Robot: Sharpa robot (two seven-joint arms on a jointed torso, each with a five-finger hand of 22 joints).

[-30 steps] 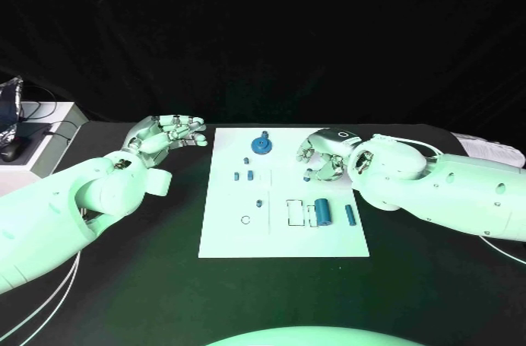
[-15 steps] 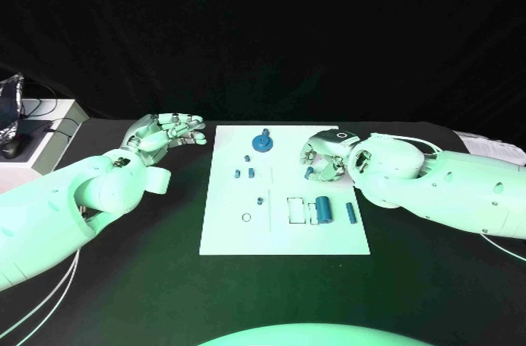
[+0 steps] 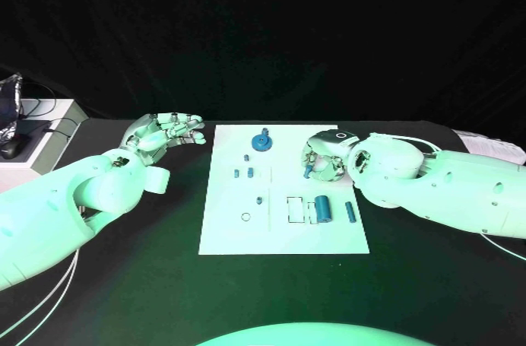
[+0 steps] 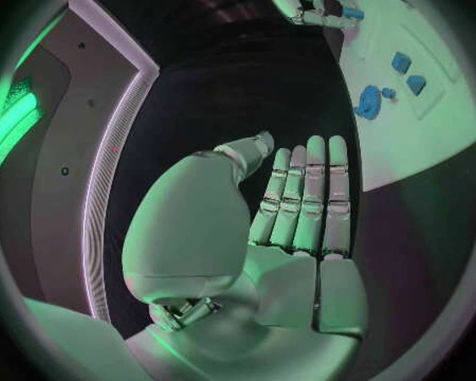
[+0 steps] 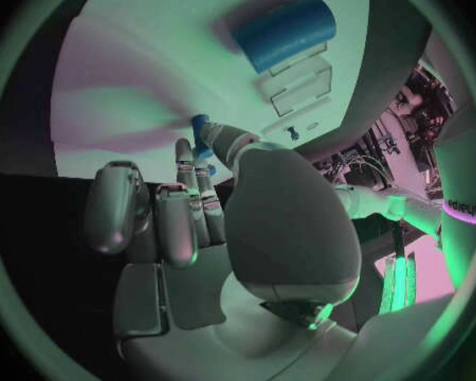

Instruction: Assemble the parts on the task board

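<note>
Your right hand [image 3: 324, 162] sits over the task board's [image 3: 285, 236] far right part, pinching a small blue peg [image 5: 200, 130] between thumb and fingertip. Your left hand [image 3: 164, 135] hangs over the black surface [image 3: 131, 285] just left of the board, fingers straight and together, holding nothing. A blue cylinder [image 3: 324, 207] lies beside the board's tray outline; a blue knob [image 3: 262, 141] stands near its far edge.

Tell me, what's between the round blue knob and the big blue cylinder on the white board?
In the head view, bare task board and the clear holder separate knob from cylinder.
</note>
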